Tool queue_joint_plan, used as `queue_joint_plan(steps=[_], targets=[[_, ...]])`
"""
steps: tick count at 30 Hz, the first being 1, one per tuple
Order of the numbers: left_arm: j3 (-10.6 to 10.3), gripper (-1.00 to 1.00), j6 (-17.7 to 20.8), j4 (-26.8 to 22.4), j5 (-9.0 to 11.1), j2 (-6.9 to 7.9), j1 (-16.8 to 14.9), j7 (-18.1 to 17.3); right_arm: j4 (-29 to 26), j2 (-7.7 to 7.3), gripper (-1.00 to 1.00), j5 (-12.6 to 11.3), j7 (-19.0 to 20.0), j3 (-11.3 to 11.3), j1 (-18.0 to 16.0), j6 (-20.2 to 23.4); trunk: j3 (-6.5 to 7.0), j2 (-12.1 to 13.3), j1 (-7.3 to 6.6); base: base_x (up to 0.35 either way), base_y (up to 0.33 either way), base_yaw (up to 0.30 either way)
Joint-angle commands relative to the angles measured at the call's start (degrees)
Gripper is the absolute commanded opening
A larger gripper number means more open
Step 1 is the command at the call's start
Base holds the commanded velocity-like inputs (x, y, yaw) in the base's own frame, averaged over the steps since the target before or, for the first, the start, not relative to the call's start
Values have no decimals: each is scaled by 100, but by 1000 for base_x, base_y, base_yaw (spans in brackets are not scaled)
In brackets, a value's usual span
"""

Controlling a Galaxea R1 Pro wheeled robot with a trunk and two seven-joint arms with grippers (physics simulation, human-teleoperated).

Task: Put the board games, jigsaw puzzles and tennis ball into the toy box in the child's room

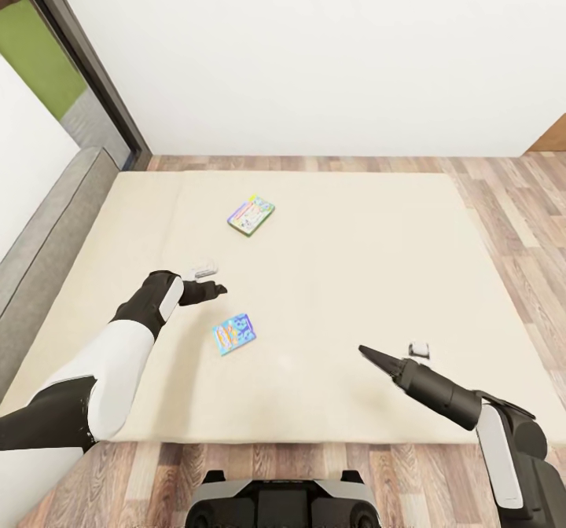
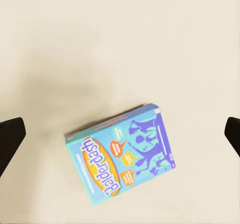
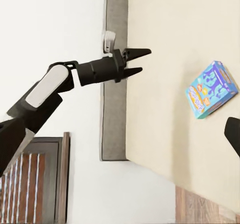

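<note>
On the bed point(image 1: 330, 308) — blue box point(image 1: 234, 333) beneath the open left hand point(image 1: 218, 288).

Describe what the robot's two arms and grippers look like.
Both arms have glossy white shells on the upper segments, then black forearm and wrist sections. The left gripper and right gripper are black, each with two slim, tapering, pointed fingers. A small pale grey-white block sits by each wrist. No cables or markings are visible.

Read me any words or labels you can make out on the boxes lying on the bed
"Balderdash": in the orange oval on the lid of the small blue box.
Other print on that blue box: too small to read.
Pale colourful box farther up the bed: print too blurred to read.
</note>
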Motion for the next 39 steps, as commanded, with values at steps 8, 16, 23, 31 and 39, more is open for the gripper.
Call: queue_joint_plan(steps=[8,16,23,31,39], targets=[[10,100,-69,-8,-10,-9,-3,-6,-24,1,100,64,482,-240,7,91,-83,-9,3,0,0,0],[-5,100,-88,-5,-10,0,-3,-6,-5,3,100,81,531,-268,3,90,-159,-9,3,0,0,0],[-7,100,-96,-8,-10,-3,-3,-6,10,9,100,91,519,-269,0,83,-225,-9,3,0,0,0],[-15,100,-106,-6,-18,-11,-3,-6,18,10,100,94,512,-259,0,69,-301,-9,3,0,0,0],[-16,100,-111,-7,-26,-22,-3,-6,21,10,100,100,511,-251,0,63,-376,-9,3,0,0,0]])
